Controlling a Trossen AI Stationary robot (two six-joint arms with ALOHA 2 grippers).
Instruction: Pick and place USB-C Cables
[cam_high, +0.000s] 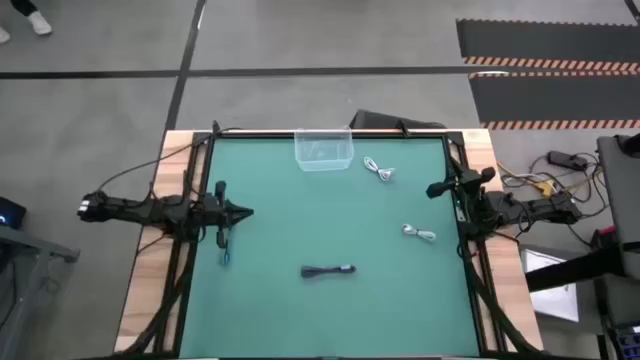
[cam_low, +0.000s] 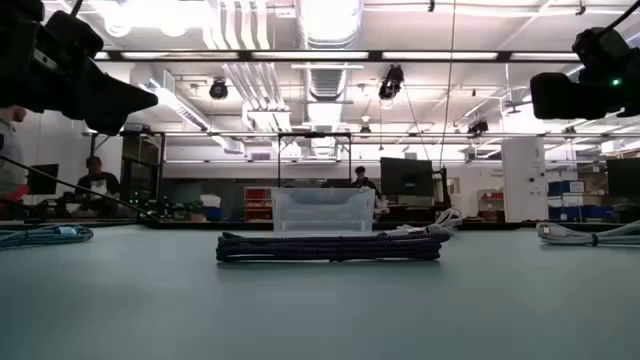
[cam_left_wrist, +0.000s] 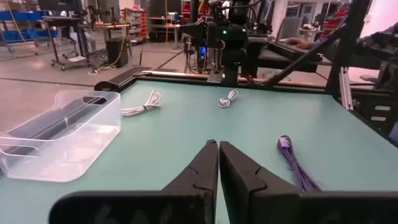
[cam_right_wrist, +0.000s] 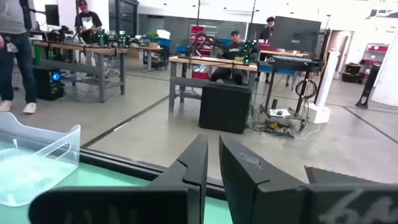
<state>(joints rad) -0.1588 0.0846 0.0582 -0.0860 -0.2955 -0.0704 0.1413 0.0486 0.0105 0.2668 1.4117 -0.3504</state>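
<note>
Evidently black, braided cable bundle (cam_low: 330, 247), flat.

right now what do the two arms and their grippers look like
Both arms are dark, nearly black, jointed links lying along the table's side edges, with thin black wires trailing from them. The left gripper has two matte black, wedge-shaped fingers tapering to narrow tips. The right gripper has the same black tapered fingers. Faint white markings are visible on the right one.

Teal-green table (cam_high: 330, 220) w/ 2 white cables (cam_high: 378, 170), 1 black braided cable (cam_high: 328, 271), clear bin (cam_high: 323, 148).
</note>
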